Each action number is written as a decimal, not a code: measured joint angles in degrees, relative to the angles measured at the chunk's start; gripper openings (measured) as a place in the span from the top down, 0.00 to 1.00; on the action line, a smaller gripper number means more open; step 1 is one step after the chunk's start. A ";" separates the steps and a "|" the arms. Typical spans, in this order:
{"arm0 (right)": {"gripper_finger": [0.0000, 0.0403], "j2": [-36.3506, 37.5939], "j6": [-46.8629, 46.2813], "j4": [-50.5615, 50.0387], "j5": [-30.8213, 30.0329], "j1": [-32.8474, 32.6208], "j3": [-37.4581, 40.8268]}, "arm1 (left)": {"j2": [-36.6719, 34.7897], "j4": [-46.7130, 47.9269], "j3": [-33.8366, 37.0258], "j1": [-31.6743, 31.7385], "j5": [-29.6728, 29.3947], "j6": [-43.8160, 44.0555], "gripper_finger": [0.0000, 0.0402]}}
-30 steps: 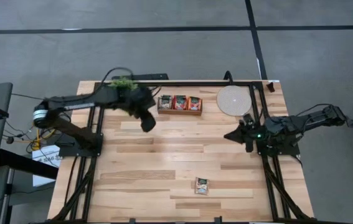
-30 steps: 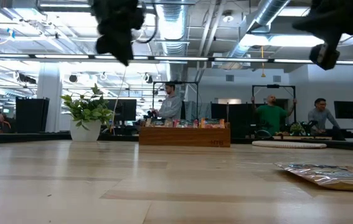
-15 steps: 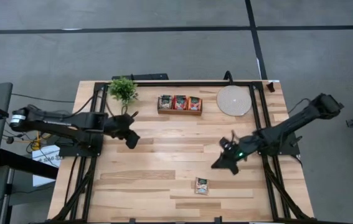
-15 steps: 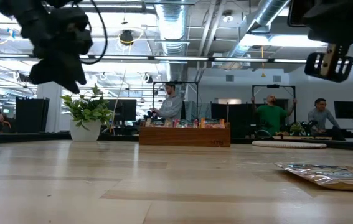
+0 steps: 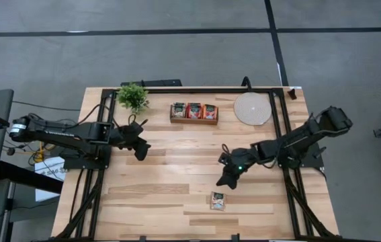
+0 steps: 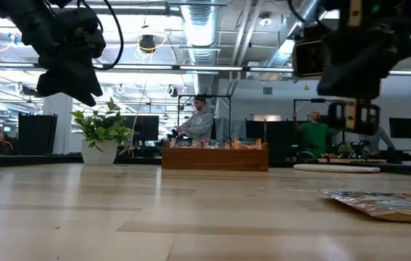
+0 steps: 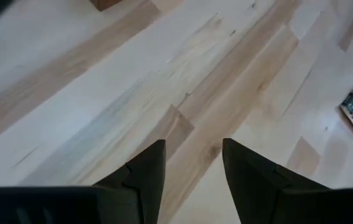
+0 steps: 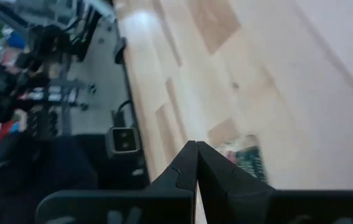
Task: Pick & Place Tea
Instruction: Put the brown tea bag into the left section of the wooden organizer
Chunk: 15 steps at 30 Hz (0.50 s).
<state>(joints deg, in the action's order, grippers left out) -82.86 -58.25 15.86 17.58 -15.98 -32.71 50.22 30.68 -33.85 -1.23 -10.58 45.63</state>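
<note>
Room: open office beyond my wooden table (image 5: 177, 168), with people standing far behind it in the low view.
My right pincer (image 5: 221, 180): pressed together, holding nothing, hanging above the boards just beside the loose tea sachet (image 5: 218, 200) and a little toward the table's middle from it.
My left pincer (image 5: 140, 154): spread, holding nothing, hanging over bare wood well apart from the sachet and near the potted plant (image 5: 132, 97).
Tea, loose one: lies flat near the table's front edge; my right wrist view shows it just past my closed fingertips (image 8: 196, 163).
Tea, stowed: red and orange sachets stand in the wooden tray (image 5: 193, 112) at the far side, beside the round pale disc (image 5: 252, 108).
Handling, my guess: light, thin and crinkly, foil-like in the low view, so likely slippery and prone to sliding on the wood instead of lifting.
Where to grip, my guess: I must part my fingers first, then take one edge, since the flat face offers nothing to pinch.
Risk, my guess: a hard squeeze would crumple it more than break it.
Hidden: the sachet is half covered by my fingers in the right wrist view and cut off at the frame edge in the low view.
Unclear: its printing.
</note>
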 joint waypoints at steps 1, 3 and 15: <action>1.00 -0.88 0.17 0.42 1.71 0.69 -0.79 | 0.00 0.05 0.00 0.01 -0.14 -0.08 0.62; 1.00 -2.30 0.24 0.65 4.10 1.93 -2.34 | 0.00 0.07 0.00 0.01 -0.18 -0.78 0.62; 1.00 -3.40 19.90 -39.75 -8.53 -2.03 -24.79 | 0.02 0.02 0.00 0.01 -0.92 -1.65 0.62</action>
<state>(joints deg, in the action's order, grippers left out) -86.26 -38.35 -23.89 9.05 -18.01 -57.49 50.24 30.70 -33.85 -1.21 -11.50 43.99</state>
